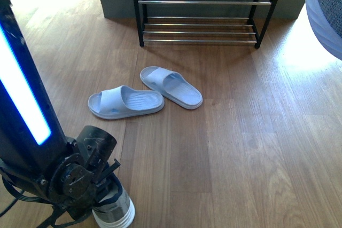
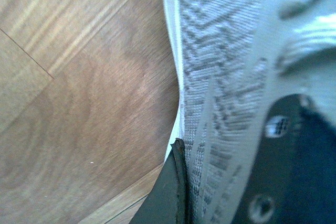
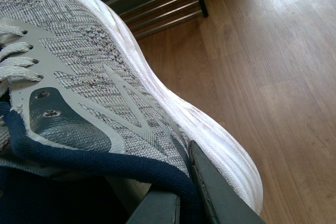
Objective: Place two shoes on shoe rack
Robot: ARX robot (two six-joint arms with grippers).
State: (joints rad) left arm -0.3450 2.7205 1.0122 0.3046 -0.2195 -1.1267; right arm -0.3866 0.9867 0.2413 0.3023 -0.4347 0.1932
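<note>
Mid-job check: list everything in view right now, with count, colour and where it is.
Slides: two, pale blue-white, on the floor in front of the rack.
Shoe rack: one, black frame with chrome rods, by the far wall, no shoes on it.
Floor sneaker: one, grey knit with a white sole, near left on the floor.
Raised sneaker: one, grey knit with a dark blue collar, held up on the right.
Floor: brown wood.
Left gripper: black, at the floor sneaker, grip unclear.
Right gripper: clamped on the raised sneaker's collar.
</note>
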